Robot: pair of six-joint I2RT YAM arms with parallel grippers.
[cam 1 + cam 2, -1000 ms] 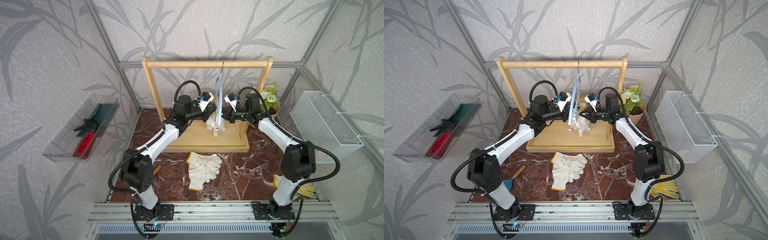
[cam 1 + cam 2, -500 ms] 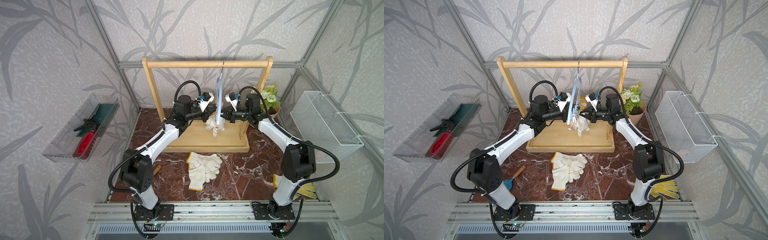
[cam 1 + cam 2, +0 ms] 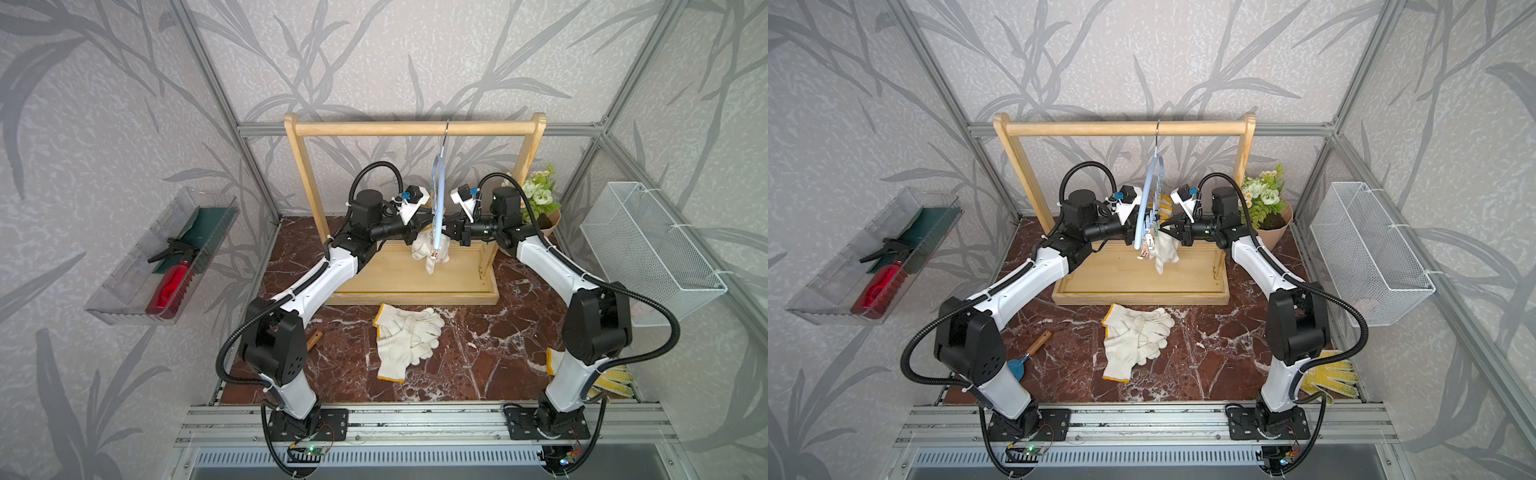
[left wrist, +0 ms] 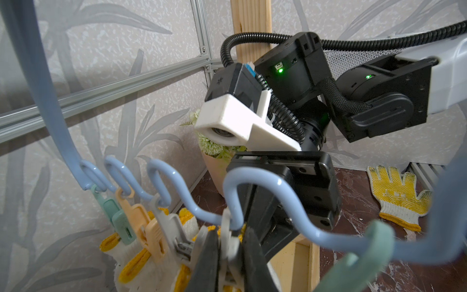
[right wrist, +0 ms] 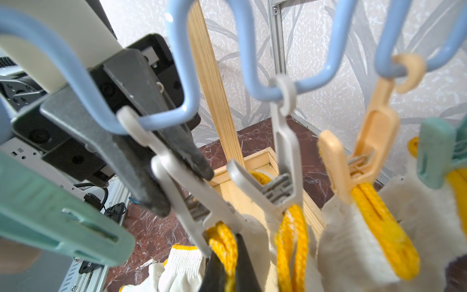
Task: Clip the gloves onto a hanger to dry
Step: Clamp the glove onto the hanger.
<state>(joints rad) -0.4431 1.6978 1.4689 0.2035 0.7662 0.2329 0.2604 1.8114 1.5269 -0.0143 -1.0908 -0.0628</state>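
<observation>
A light-blue hanger (image 3: pixel 438 195) (image 3: pixel 1148 195) hangs from the wooden rack's rail, with coloured clips along its wavy bar. Several white gloves (image 3: pixel 430 249) hang clipped by their yellow cuffs. My left gripper (image 4: pixel 230 242) (image 3: pixel 417 232) is shut on a white clip (image 4: pixel 228 227) (image 5: pixel 177 182), squeezing its handles. My right gripper (image 5: pixel 227 257) (image 3: pixel 446 230) is shut on a glove's yellow cuff (image 5: pixel 223 240), which sits at that clip's mouth. More gloves (image 3: pixel 405 336) (image 3: pixel 1133 336) lie piled on the marble floor in front of the rack.
The wooden rack (image 3: pixel 411 128) stands on a tray-like base. A flower pot (image 3: pixel 1266 208) sits behind my right arm. A wire basket (image 3: pixel 648 249) hangs on the right wall and a clear bin (image 3: pixel 166 257) on the left. A yellow-patterned glove (image 3: pixel 1329 376) and a small wooden-handled tool (image 3: pixel 1025 357) lie on the floor.
</observation>
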